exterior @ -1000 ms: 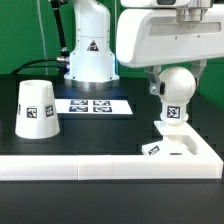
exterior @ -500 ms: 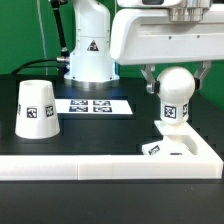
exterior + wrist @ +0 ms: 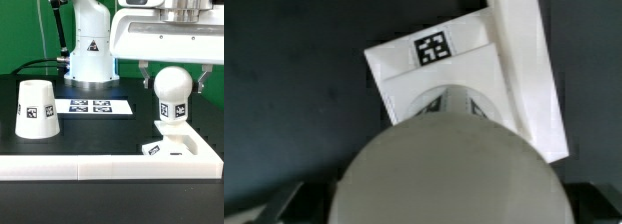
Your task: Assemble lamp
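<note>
Green backdrop (image 3: 18, 30), black tabletop (image 3: 100, 135), white edging (image 3: 60, 170)

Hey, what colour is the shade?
White shade with a black-and-white square tag, best seen in the exterior view.

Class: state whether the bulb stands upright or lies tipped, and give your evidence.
Upright: the bulb stands on the base, round head on top, stem pointing straight down.

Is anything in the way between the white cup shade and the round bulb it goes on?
Nothing stands on the table between the shade and the bulb; the marker board lies flat, farther back. But the gripper is closed on the bulb's head, so the top is blocked.
</note>
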Controlling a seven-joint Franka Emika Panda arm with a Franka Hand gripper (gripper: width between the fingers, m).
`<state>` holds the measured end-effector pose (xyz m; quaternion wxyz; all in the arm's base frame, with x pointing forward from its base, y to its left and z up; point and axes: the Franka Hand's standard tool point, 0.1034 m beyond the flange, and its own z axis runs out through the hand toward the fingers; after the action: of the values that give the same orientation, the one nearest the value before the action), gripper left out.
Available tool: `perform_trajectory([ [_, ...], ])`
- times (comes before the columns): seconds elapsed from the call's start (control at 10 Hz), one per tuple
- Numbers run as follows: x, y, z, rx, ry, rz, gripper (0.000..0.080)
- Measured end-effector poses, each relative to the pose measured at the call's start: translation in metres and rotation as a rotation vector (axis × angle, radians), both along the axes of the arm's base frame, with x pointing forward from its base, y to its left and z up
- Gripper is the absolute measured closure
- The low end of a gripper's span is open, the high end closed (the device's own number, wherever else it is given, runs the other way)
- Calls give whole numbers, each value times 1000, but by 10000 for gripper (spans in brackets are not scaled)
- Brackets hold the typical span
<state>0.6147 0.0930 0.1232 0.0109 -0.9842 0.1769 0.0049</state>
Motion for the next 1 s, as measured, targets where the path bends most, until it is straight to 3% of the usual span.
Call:
perform_trajectory([
  [0.6,-2,1,-2,16,2,-336,220],
  [1.0,-6,12,-2,63,92,-789,220],
])
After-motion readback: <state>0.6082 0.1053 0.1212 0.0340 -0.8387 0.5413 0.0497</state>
